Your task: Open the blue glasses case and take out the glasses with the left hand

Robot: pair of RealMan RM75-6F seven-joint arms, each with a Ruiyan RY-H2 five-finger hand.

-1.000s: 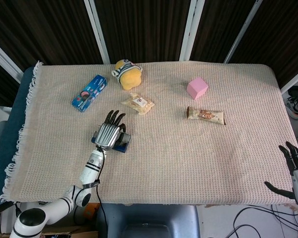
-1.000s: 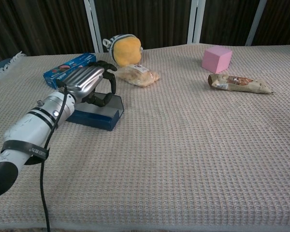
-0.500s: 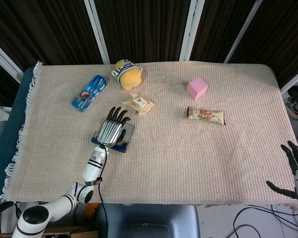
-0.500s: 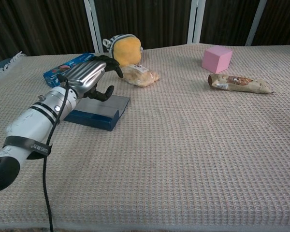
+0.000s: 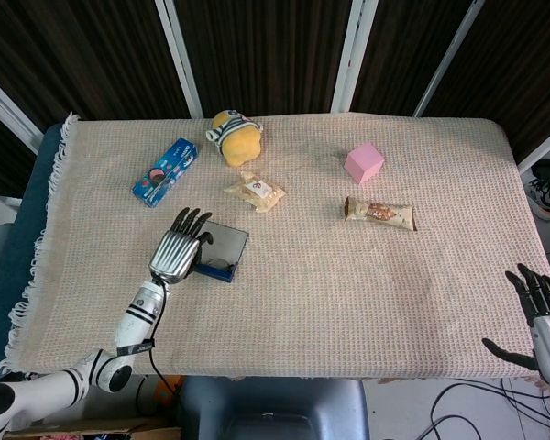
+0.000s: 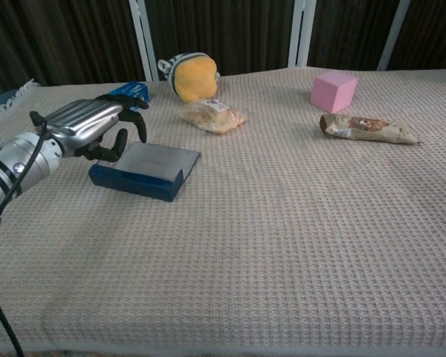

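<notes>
1. blue snack box (image 5: 165,171): upper left of the head view, lying flat on the woven tablecloth (image 5: 348,302); in the chest view mostly hidden behind the left hand.
2. left hand (image 5: 176,252): lower left of centre in the head view, at the left edge of the chest view; fingers apart and lightly curled, grasping nothing, poised over the left end of the case.
3. blue glasses case (image 6: 144,169): left of centre, flat on the cloth, lid closed, grey top face showing; whether the fingertips touch it cannot be told.
4. yellow plush toy (image 5: 233,136): upper left of centre, near the far edge.
5. small snack packet (image 5: 254,192): just below the toy, above the case.
6. pink cube (image 5: 364,162): upper right of centre.
7. wrapped snack bar (image 5: 379,213): below the cube, lying crosswise.
8. right hand (image 5: 543,321): lower right corner of the head view, off the table edge, fingers spread, empty.
</notes>
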